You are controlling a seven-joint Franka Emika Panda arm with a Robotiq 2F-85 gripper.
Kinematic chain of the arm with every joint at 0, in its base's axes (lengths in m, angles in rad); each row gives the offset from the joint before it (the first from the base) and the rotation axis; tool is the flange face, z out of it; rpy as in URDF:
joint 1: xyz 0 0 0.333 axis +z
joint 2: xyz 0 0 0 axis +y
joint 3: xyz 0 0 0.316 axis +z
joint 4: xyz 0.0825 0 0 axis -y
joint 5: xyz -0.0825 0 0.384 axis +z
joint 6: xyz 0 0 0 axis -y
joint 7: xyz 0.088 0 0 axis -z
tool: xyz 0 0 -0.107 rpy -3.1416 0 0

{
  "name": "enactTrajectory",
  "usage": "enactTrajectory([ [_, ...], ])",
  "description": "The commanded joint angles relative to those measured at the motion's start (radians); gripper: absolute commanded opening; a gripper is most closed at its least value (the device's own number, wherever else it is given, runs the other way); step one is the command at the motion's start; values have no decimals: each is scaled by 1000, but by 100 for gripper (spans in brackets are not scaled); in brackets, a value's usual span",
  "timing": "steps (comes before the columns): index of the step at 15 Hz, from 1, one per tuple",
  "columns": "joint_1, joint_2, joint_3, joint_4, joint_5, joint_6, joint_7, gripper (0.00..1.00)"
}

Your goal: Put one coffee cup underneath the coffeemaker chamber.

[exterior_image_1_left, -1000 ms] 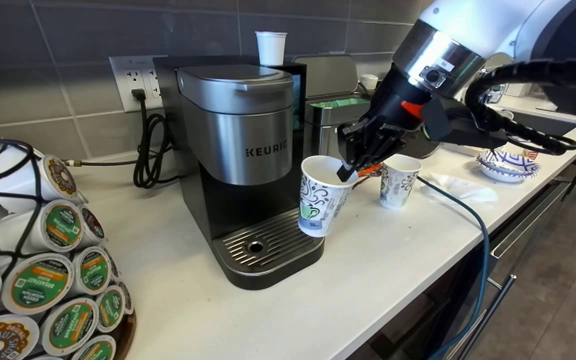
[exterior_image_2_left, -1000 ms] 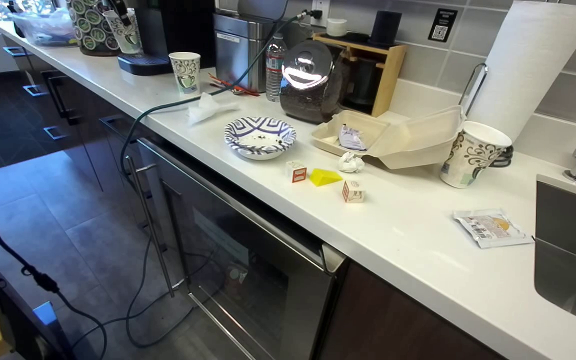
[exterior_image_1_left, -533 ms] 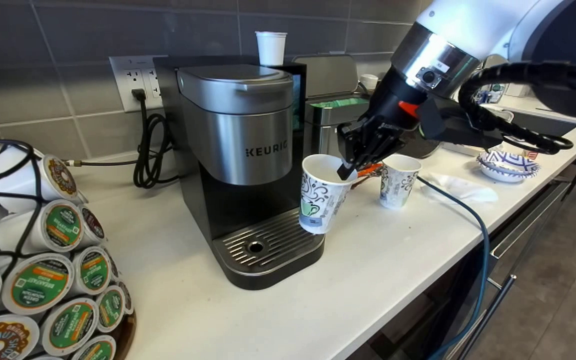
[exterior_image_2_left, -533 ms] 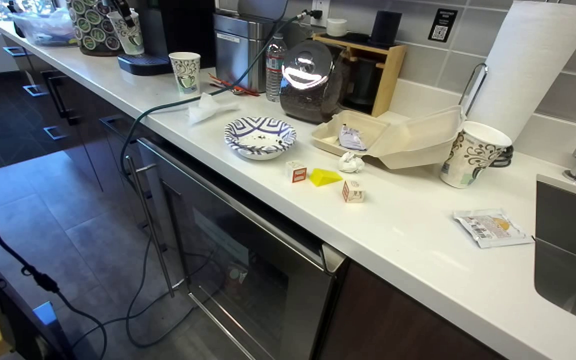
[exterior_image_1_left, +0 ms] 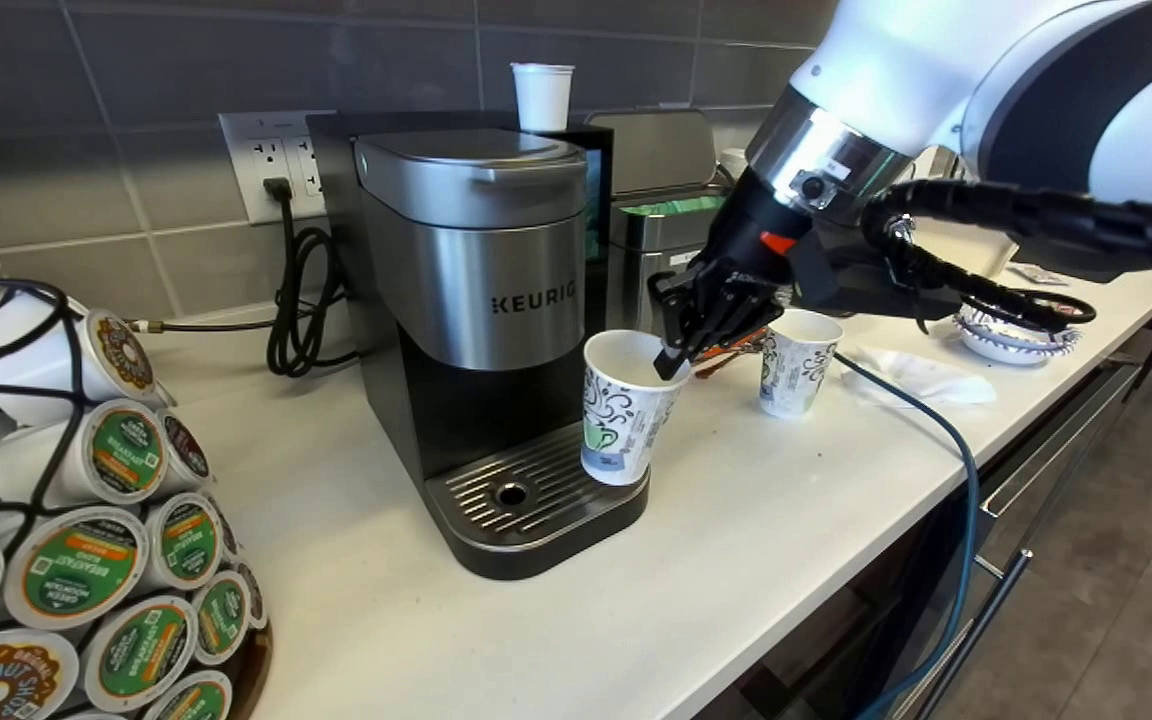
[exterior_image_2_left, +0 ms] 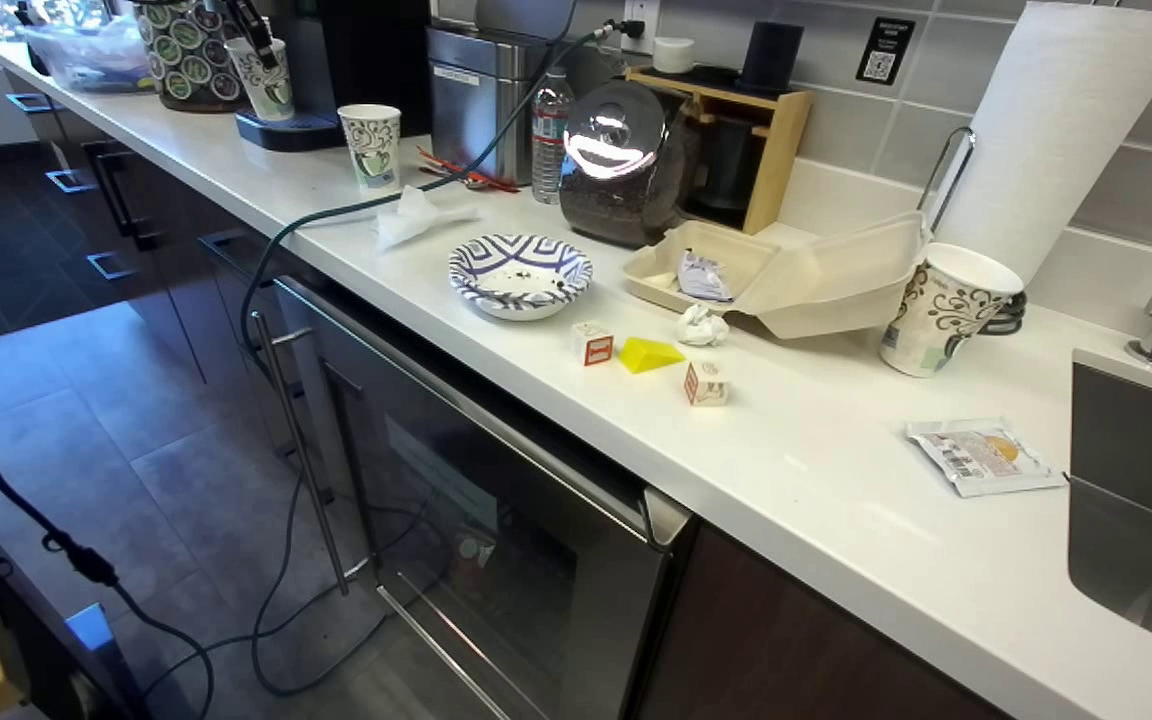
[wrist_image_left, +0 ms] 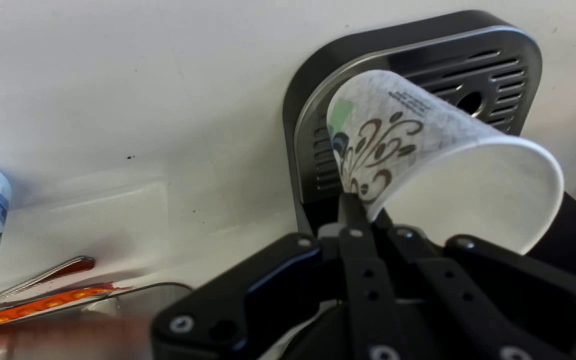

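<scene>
White paper printed with dark scrolls, the coffee cup point(exterior_image_1_left: 628, 420) leans over one side of the drip tray point(exterior_image_1_left: 541, 505) of the coffeemaker point(exterior_image_1_left: 471, 340), off from the drain hole point(exterior_image_1_left: 512, 494); whether its base touches the tray I cannot tell. The gripper point(wrist_image_left: 366, 210) pinches its wall at the rim, one finger point(exterior_image_1_left: 671, 362) inside, one outside. To place it well, I would carry it inward until it stands beneath the brew head point(exterior_image_1_left: 481, 270), straighten the lean, then lower so the base meets the tray flat. Thin paper probably dents easily: squeeze lightly, part the fingers slowly, and back away without hooking the rim, or the cup could tip.

KEURIG runs across the brew head. Coffee pods point(exterior_image_1_left: 127, 452) read Green Mountain Breakfast Blend and Original Donut Shop; the cup's small print is too blurred.
</scene>
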Motion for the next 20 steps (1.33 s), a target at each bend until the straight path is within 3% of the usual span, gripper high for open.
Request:
enactTrajectory([
  [1,31,54,-10,50,42,17,3,1],
  [10,62,106,-33,130,77,19,10,1],
  [11,66,108,-39,134,76,17,13,5],
  [12,68,110,-42,137,77,15,14,29],
  [14,72,114,-46,143,80,12,13,33],
  [20,70,100,-38,146,104,3,1,77],
])
